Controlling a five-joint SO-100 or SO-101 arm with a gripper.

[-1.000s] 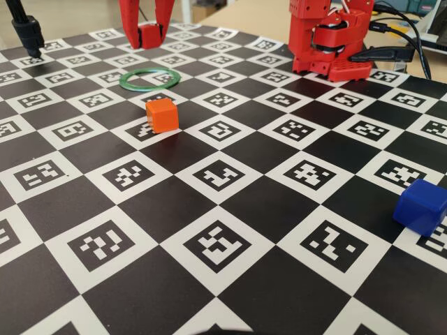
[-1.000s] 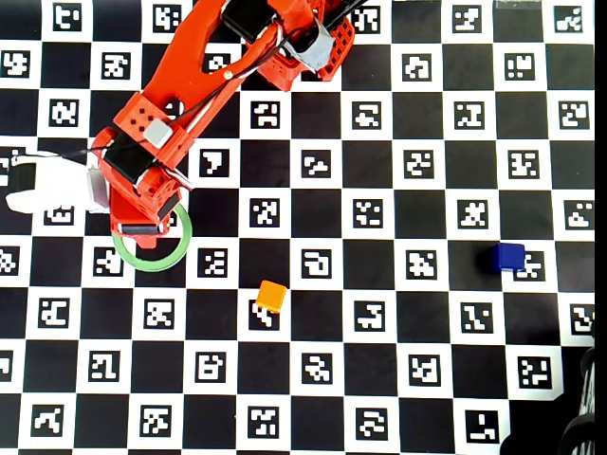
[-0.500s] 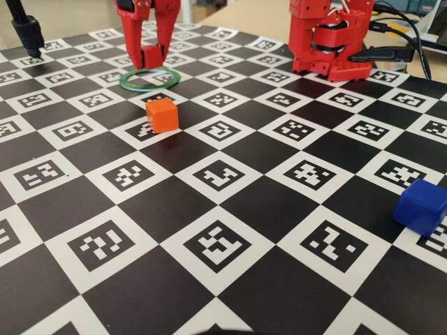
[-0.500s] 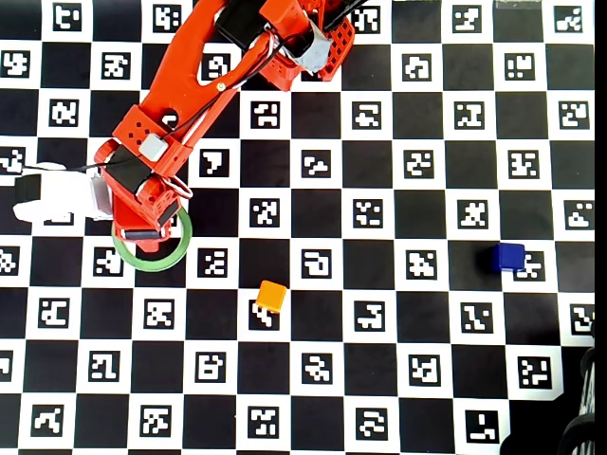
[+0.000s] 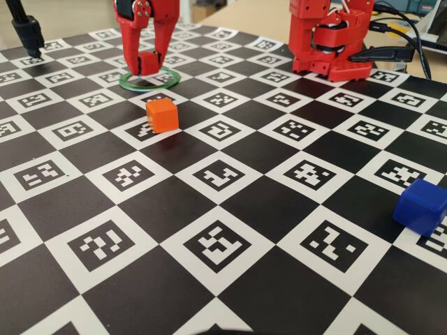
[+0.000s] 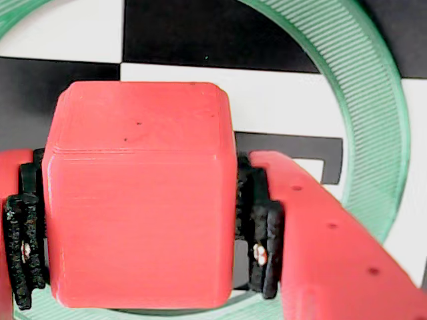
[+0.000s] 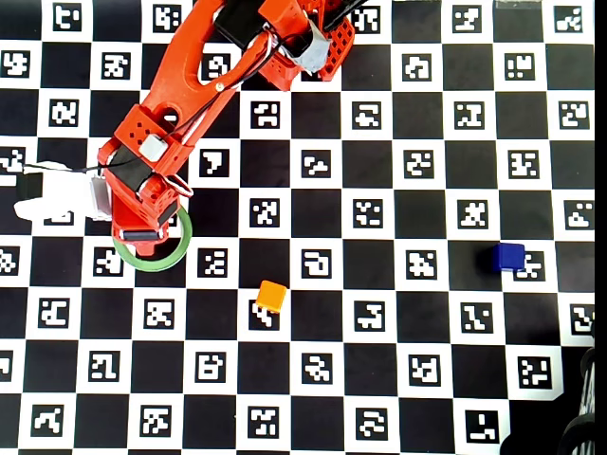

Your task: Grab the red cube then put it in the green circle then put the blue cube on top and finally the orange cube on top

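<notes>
Holding the red cube between its two black pads, the tool hangs over the green circle at the far left of the surface in the fixed view. In the wrist view we see the cube pinched on both sides, with the ring's hollow centre showing beyond it. We cannot tell whether the cube's underside touches the surface yet.

We judge the main risk to be an off-centre release. In the wrist view the ring's right arc is in full view while its left arc is cut off by the frame, so the cube may sit toward one side of the ring. If we let go there, an edge could land on the thin ring, leaving the cube tilted and a poor base for the two cubes to come. Opening while the cube is above the surface could make it bounce or roll out. A pad dragging on withdrawal could also shift the light ring.

Counting from left to right in the overhead view, we find one green circle, one red cube hidden under the tool, one orange cube just right of the ring, and one blue cube well apart at the right
</notes>
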